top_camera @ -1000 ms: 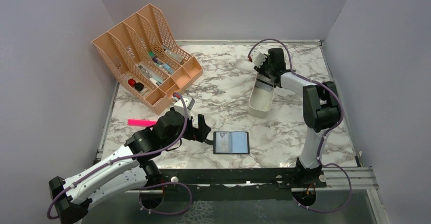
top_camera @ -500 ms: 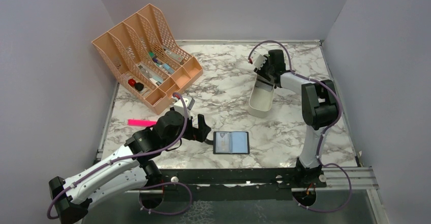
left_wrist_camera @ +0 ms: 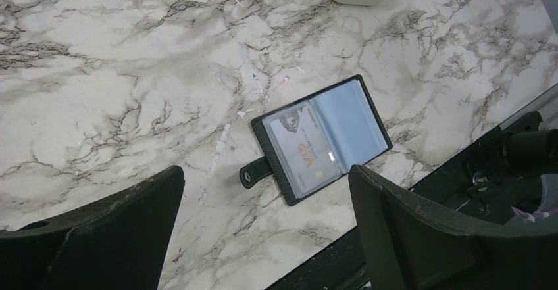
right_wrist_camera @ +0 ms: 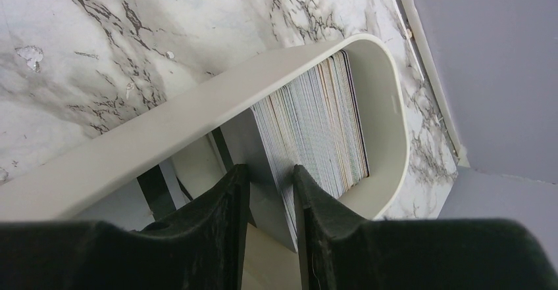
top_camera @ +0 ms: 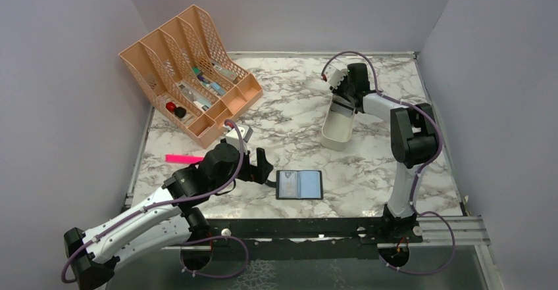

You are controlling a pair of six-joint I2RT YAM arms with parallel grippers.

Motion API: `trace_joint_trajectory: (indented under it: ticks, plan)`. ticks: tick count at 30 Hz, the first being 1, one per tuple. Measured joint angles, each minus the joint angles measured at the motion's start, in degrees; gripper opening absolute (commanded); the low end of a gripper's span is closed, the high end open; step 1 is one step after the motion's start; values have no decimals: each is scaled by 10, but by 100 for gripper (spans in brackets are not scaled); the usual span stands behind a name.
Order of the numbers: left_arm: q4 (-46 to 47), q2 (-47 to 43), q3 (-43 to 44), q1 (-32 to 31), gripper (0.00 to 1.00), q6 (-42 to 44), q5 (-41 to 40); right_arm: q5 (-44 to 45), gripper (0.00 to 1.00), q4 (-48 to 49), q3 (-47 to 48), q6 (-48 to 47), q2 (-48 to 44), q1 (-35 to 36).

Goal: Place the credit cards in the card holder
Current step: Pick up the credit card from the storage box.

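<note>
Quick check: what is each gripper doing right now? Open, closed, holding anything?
Left gripper: open wide, holding nothing.
Right gripper: jaws narrow, astride the front of the credit cards in the white bin; cannot tell if it grips.

Black card holder; grey-veined white table
</note>
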Motion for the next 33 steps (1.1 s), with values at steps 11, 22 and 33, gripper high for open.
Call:
trace_joint_trajectory:
  ticks: [11, 22, 33]
  plan:
    - [0, 8, 0, 0, 99, 0, 0, 1, 34, 0, 0, 2, 0, 0]
    - [0, 1, 0, 0, 99, -2, 0, 1, 34, -4, 3, 9, -1, 0]
    - [0, 1, 0, 0, 99, -2, 0, 0, 36, -10, 7, 13, -3, 0]
